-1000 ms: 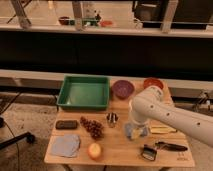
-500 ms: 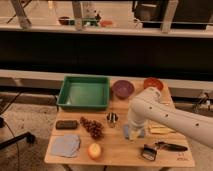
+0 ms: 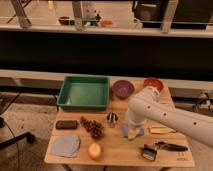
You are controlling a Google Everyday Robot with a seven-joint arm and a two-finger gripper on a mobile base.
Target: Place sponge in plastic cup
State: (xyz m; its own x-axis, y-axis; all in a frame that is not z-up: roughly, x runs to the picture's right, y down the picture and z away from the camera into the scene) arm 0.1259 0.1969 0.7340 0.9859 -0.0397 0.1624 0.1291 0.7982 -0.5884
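**Gripper low over the blue spot beside the tray**

The white arm (image 3: 170, 116) comes in from the right and bends down to the table (image 3: 120, 152), in front and to the right of the green tray (image 3: 84, 92). The gripper (image 3: 131, 131) is at its lower end, with the fingers closed. Just under it shows a light-blue patch (image 3: 139, 133); the arm hides most of it, so I cannot tell if it is the sponge or the cup, or if something is held. Left of the gripper stands 1 small metal piece (image 3: 112, 119). In front of the tray lie grapes (image 3: 92, 127), a dark block (image 3: 66, 124), a blue-grey cloth (image 3: 65, 145) and an apple (image 3: 94, 150). Right of the tray are a purple bowl (image 3: 122, 88) and a red bowl (image 3: 153, 83). No writing can be read.
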